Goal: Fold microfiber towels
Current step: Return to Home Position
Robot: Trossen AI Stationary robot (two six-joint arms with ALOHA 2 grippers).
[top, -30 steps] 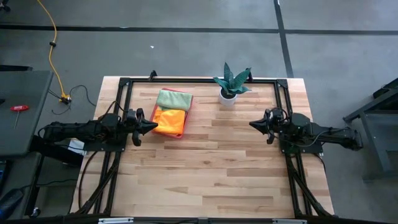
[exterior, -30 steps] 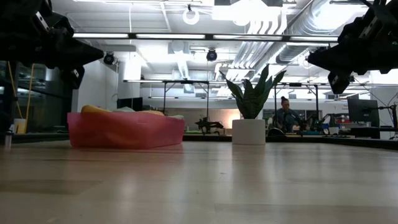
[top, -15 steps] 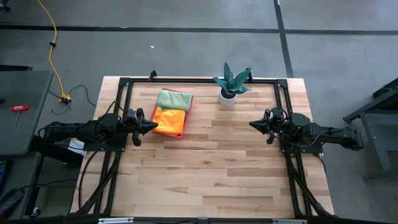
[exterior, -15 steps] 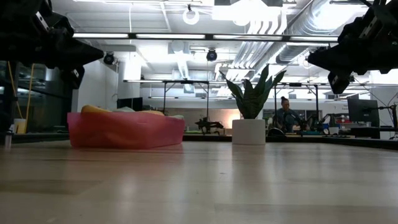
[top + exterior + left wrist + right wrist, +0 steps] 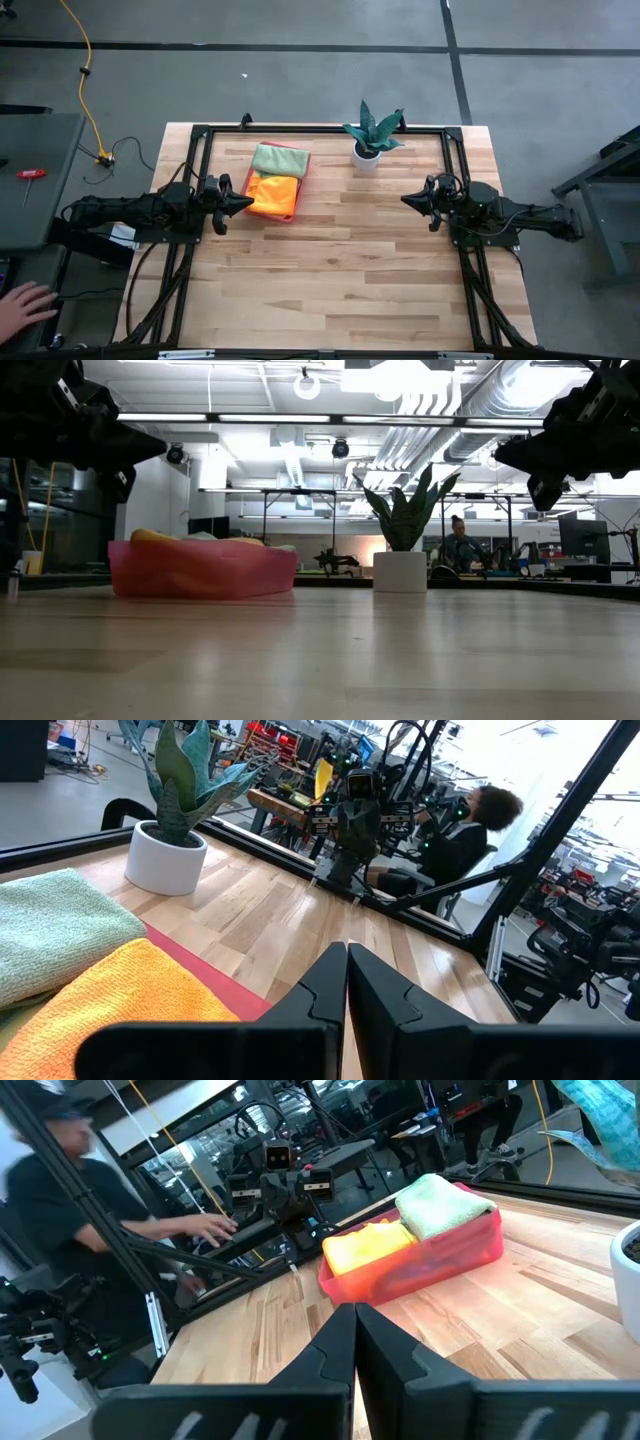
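Towels (image 5: 275, 190) stacked in tray (image 5: 440, 1265); left gripper (image 5: 247, 203), right gripper (image 5: 406, 200) pressed together, empty; tray could be clipped by left gripper alongside.

The folded orange microfiber towel (image 5: 272, 193) and folded light green microfiber towel (image 5: 280, 159) hide whatever lies beneath from me. At eight o'clock, a person's hand (image 5: 22, 303) is cut off.
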